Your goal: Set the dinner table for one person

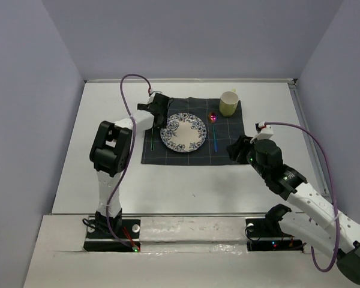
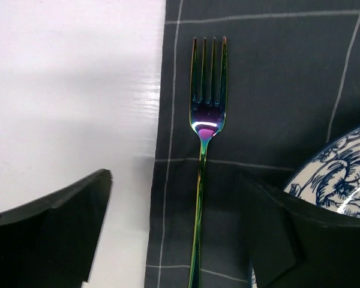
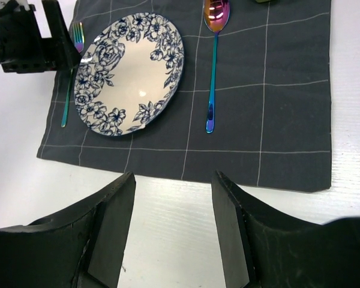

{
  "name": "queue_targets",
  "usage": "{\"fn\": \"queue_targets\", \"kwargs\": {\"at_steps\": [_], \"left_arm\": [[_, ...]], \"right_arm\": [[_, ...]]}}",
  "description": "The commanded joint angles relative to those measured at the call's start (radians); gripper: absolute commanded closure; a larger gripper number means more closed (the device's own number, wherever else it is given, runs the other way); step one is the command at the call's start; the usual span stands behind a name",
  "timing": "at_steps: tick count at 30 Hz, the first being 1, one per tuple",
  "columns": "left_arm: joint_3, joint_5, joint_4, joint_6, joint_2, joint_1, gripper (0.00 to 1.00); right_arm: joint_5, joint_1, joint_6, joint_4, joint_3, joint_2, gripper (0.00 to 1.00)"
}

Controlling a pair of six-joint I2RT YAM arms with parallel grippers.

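Hovering low over the fork (image 2: 207, 114), the left gripper (image 2: 177, 176) has its jaws spread wide, one on each side of the handle and touching neither it nor anything else, so it grips nothing. The fork lies flat on the dark checked mat (image 1: 168, 155), tines pointing to 12 o'clock, just inside the mat's left edge.

Taking the blue-patterned plate (image 1: 183, 132) as the dial's centre in the overhead view, the fork sits at 9 o'clock, the iridescent spoon (image 3: 213, 72) at 3 o'clock and the yellow mug (image 1: 228, 103) at about 2 o'clock. The mat itself rests on the dinner table (image 1: 96, 180), toward its far middle, with bare white top all around it.

The right gripper (image 3: 174, 175) hangs at about 4 o'clock by the mat's near right corner, its jaws parted and empty.

Judging by this layout, the fork-laying step is at its end and the setting looks nearly complete. The next move probably calls for the left arm to rise straight up, keeping both fingers off the handle and off the plate's rim just to the right, so that nothing gets nudged out of line.
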Motion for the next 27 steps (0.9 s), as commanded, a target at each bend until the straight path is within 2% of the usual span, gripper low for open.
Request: {"fn": "queue_targets", "kwargs": {"at_steps": [1,5,6,9,12,18,19,22,27], "left_arm": [[0.061,-0.001,-0.006,-0.005,-0.103,0.008,0.01],[0.066,0.012,-0.005,-0.018,-0.275,0.008,0.01],[0.063,0.024,0.004,-0.018,-0.312,0.008,0.01],[0.035,0.048,0.026,-0.032,-0.471,0.006,0.01],[-0.02,0.093,0.075,-0.047,-0.64,0.002,0.01],[-0.275,0.258,0.22,-0.09,-1.022,-0.001,0.01],[-0.301,0.266,0.222,-0.092,-1.108,0.0,0.01],[-0.39,0.277,0.221,-0.092,-1.22,0.0,0.01],[-0.548,0.216,0.187,-0.078,-1.462,-0.001,0.01]], "right_arm": [[0.021,-0.002,-0.016,-0.002,0.048,-0.027,0.39],[0.036,-0.002,-0.022,-0.05,0.09,-0.091,0.32],[0.039,-0.002,-0.023,-0.072,0.099,-0.103,0.25],[0.042,-0.002,-0.023,-0.103,0.128,-0.157,0.15],[0.039,-0.002,-0.027,-0.142,0.172,-0.201,0.0],[0.044,-0.002,-0.075,-0.192,0.252,-0.284,0.0],[0.05,-0.002,-0.083,-0.195,0.257,-0.295,0.0],[0.076,-0.002,-0.12,-0.223,0.265,-0.333,0.0],[0.111,-0.002,-0.151,-0.263,0.229,-0.519,0.0]]}}
